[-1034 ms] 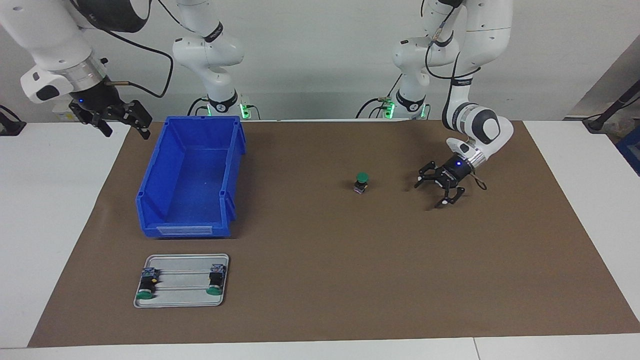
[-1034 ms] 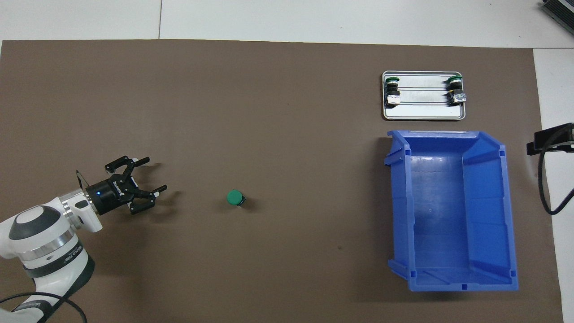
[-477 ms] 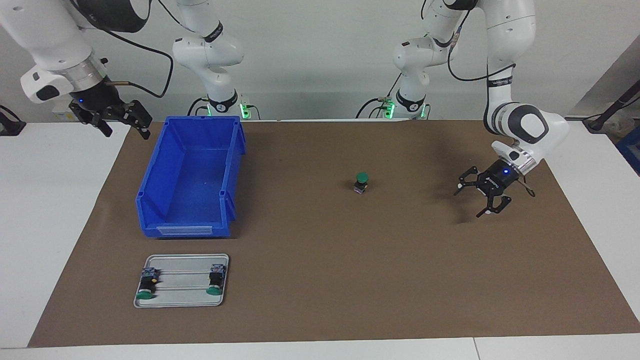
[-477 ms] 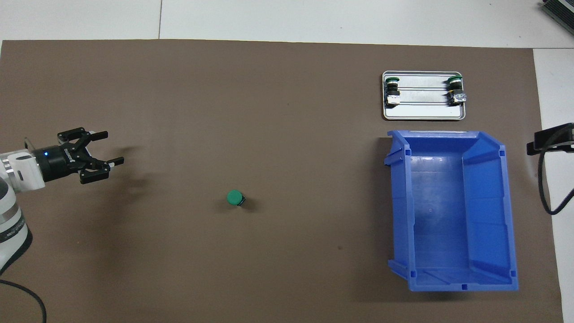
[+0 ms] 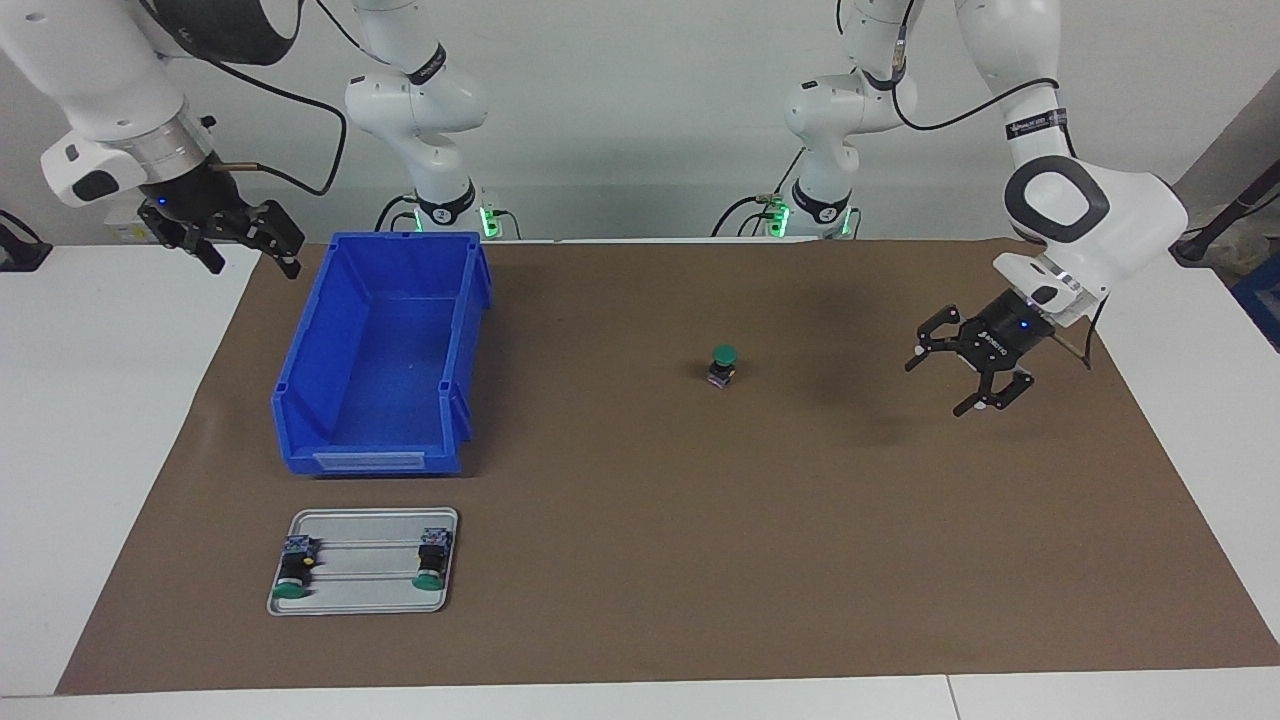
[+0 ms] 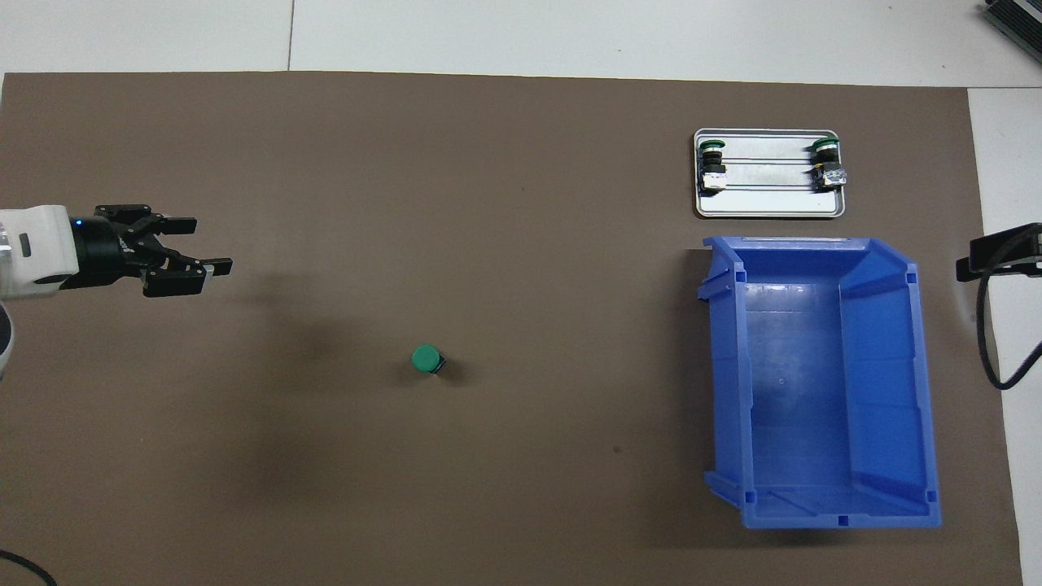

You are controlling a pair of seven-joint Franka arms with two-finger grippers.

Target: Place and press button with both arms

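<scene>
The button (image 5: 723, 366) stands upright on the mat (image 5: 640, 560). The left gripper (image 5: 968, 382) hangs above the mat, jaws spread, empty. The right gripper (image 5: 245, 245) waits beside the bin (image 5: 300, 400), jaws apart, empty.

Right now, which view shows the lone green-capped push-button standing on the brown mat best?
The facing view: the green-capped push-button stands upright there, cap above its dark body and base, alone on the brown mat. The overhead view shows mostly its round green cap from above, with little of the body.
</scene>
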